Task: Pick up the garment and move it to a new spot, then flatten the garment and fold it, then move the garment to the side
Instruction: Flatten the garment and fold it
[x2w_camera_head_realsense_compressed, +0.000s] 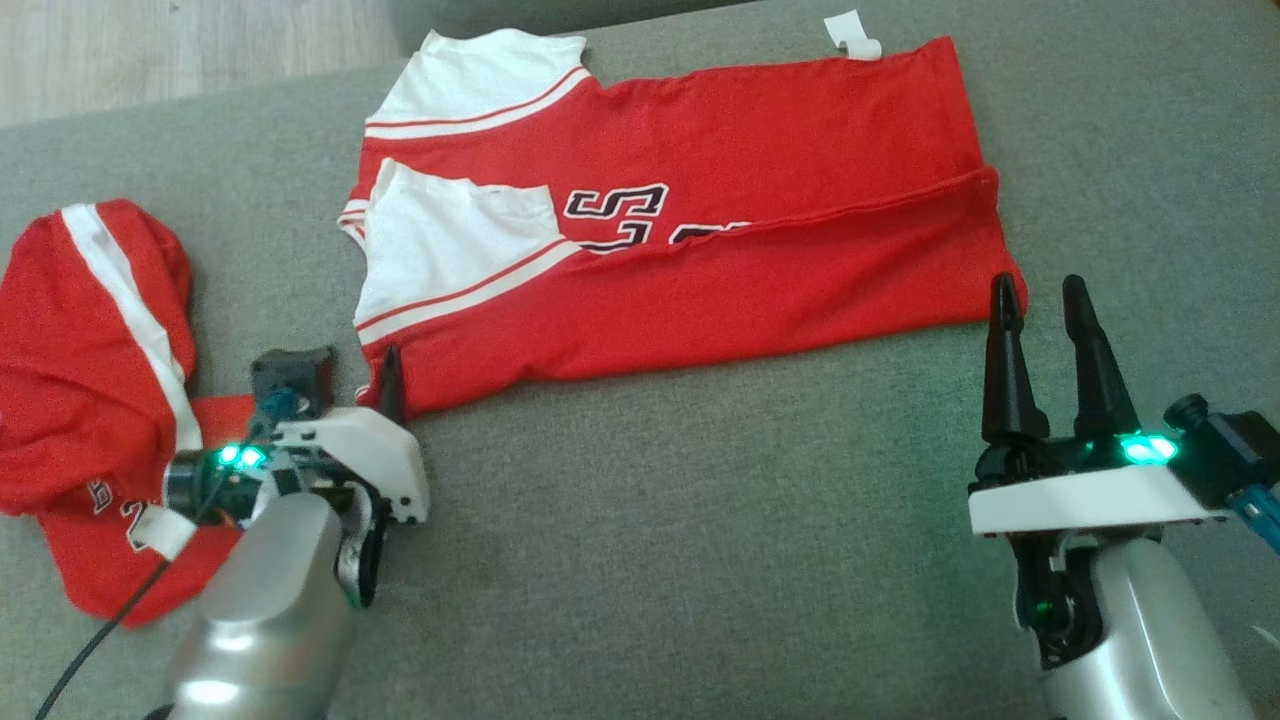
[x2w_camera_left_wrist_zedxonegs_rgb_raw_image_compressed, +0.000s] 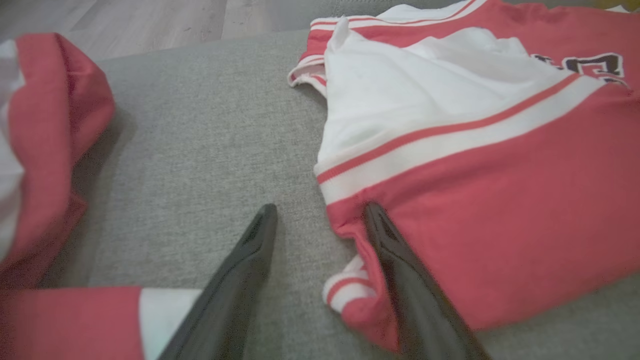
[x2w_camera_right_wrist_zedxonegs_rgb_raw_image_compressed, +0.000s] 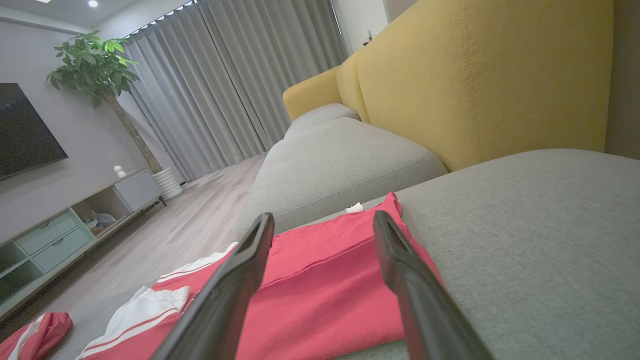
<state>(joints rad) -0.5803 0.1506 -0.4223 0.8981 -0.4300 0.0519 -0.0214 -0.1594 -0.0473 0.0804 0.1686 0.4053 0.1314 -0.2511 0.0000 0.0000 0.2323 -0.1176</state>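
The garment (x2w_camera_head_realsense_compressed: 700, 300) is a red jersey with white sleeves and a dark number, folded lengthwise and lying flat across the grey sofa cushion (x2w_camera_head_realsense_compressed: 700, 560). My left gripper (x2w_camera_head_realsense_compressed: 386, 385) is at its near left corner, jaws open. In the left wrist view this gripper (x2w_camera_left_wrist_zedxonegs_rgb_raw_image_compressed: 320, 220) straddles the corner's edge: one finger (x2w_camera_left_wrist_zedxonegs_rgb_raw_image_compressed: 400, 270) lies over the red fabric (x2w_camera_left_wrist_zedxonegs_rgb_raw_image_compressed: 500, 200), the other rests on bare cushion. My right gripper (x2w_camera_head_realsense_compressed: 1040, 295) stands open just off the garment's near right corner, holding nothing. In the right wrist view its fingers (x2w_camera_right_wrist_zedxonegs_rgb_raw_image_compressed: 322, 220) frame the red cloth (x2w_camera_right_wrist_zedxonegs_rgb_raw_image_compressed: 320, 295).
A second red and white garment (x2w_camera_head_realsense_compressed: 80, 380) lies crumpled at the cushion's left end, close to my left arm. A white tag (x2w_camera_head_realsense_compressed: 852, 35) sticks out at the far edge. The yellow backrest (x2w_camera_right_wrist_zedxonegs_rgb_raw_image_compressed: 475, 75) rises on the right, and wooden floor (x2w_camera_head_realsense_compressed: 150, 40) lies beyond.
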